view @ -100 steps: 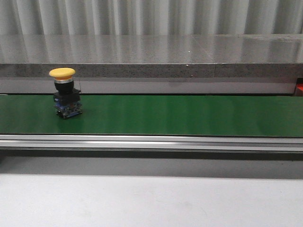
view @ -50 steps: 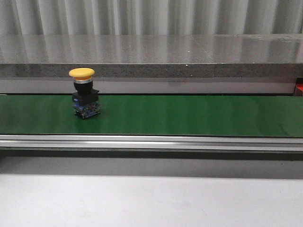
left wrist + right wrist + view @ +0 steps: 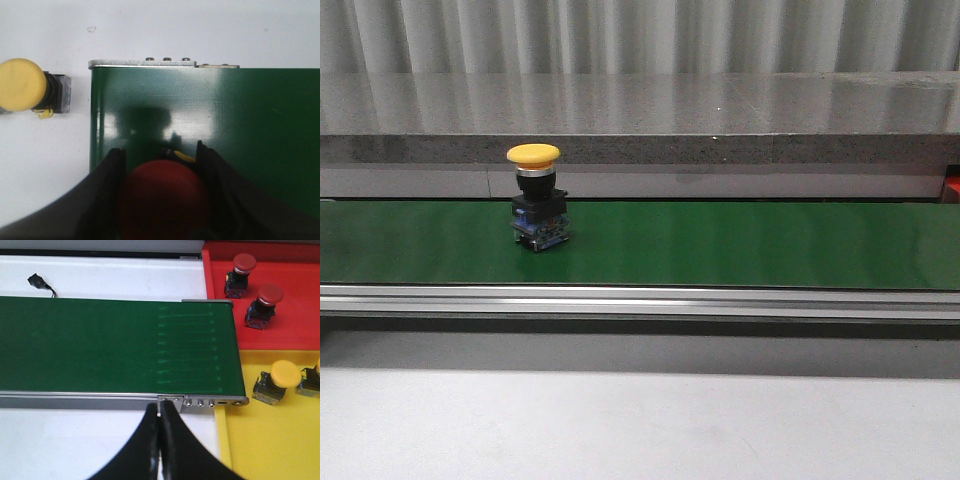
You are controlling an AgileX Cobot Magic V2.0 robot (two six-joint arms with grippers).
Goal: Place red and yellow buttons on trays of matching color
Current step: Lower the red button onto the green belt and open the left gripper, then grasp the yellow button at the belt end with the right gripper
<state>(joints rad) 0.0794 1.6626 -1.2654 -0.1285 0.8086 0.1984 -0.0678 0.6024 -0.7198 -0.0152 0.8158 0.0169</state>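
A yellow button [image 3: 537,208] stands upright on the green belt [image 3: 740,245] in the front view, left of centre; neither gripper shows there. My left gripper [image 3: 160,152] is shut on a red button [image 3: 162,200] over one end of the belt [image 3: 250,120]. Another yellow button [image 3: 22,85] stands upright on the white table beside that end. My right gripper [image 3: 160,407] is shut and empty, by the belt's other end. There the red tray [image 3: 295,325] holds two red buttons [image 3: 240,271] [image 3: 264,302], and the yellow tray [image 3: 280,440] holds two yellow buttons [image 3: 277,380] [image 3: 312,380].
A silver rail [image 3: 640,300] runs along the belt's near edge, with a grey stone ledge [image 3: 640,120] behind it. A small black clip [image 3: 37,281] lies on the white table beyond the belt in the right wrist view.
The yellow button has travelled to the right along the green belt, staying upright.
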